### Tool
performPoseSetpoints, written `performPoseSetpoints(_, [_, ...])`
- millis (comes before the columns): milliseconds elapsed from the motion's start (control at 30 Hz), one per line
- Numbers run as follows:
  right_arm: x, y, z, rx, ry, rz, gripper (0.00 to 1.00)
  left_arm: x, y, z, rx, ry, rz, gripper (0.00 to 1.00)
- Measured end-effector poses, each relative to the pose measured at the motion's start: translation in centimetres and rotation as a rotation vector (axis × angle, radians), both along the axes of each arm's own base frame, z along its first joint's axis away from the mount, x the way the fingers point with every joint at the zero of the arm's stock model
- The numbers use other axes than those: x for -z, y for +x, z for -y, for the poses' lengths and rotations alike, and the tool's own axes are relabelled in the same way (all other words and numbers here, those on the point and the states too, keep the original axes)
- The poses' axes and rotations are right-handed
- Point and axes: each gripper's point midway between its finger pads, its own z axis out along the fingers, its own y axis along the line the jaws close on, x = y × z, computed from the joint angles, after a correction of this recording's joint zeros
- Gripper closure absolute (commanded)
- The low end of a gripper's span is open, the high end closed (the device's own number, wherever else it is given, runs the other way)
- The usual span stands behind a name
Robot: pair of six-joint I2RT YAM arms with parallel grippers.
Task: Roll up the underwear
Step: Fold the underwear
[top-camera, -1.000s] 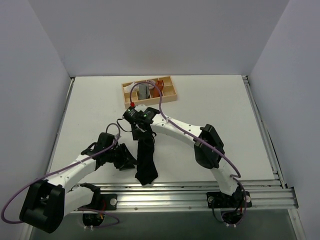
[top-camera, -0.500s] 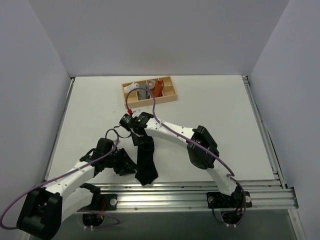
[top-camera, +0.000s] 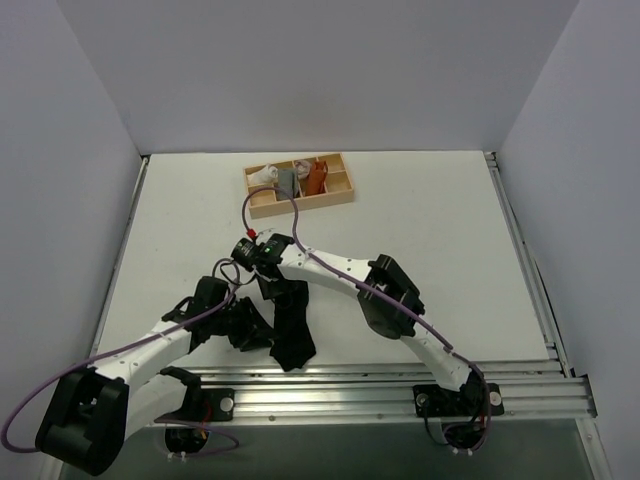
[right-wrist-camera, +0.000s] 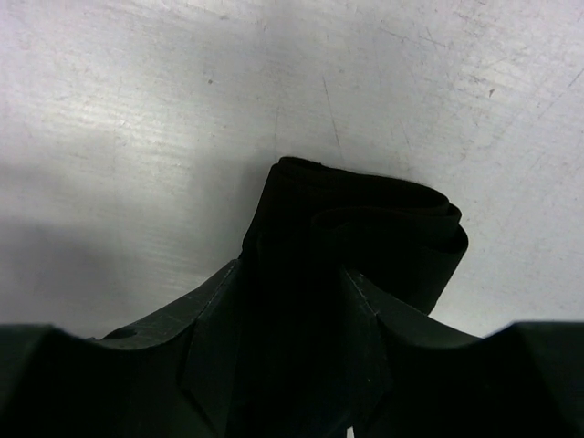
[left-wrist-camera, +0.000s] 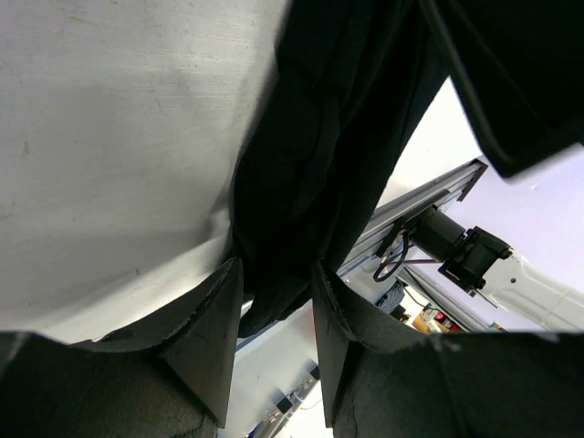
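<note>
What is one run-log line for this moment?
step: roll underwear | left tool: astride underwear edge, grip unclear | right tool: astride rolled far end, grip unclear | tray: far, untouched

No text, label or number is readable.

Black underwear (top-camera: pixel 293 338), long strip with rolled end
</note>
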Motion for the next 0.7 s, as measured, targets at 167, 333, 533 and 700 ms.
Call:
performPoseSetpoints(167, [0.7,0.3,0.2,-0.003,-0.034,0.012,0.77,0.3,-0.1,0.0,-0.004,-0.002,-0.005,0.58])
performPoseSetpoints(333, [0.6,0.5,0.3,0.001,-0.040,0.023,0.89,0.7,-0.2,0.1,-0.010,-0.006,-0.014,0.61])
performPoseSetpoints(533, [0.5,0.6,0.3,0.004,-0.041,0.026,1.00,1.2,-0.1,0.3,-0.022,-0.013,-0.027,0.82])
performPoseSetpoints(700, [0.5,0.6,0.4,0.005,-0.040,0.025,0.81,1.4,0.0,0.4,-0.022,-0.014,-0.034,0.86])
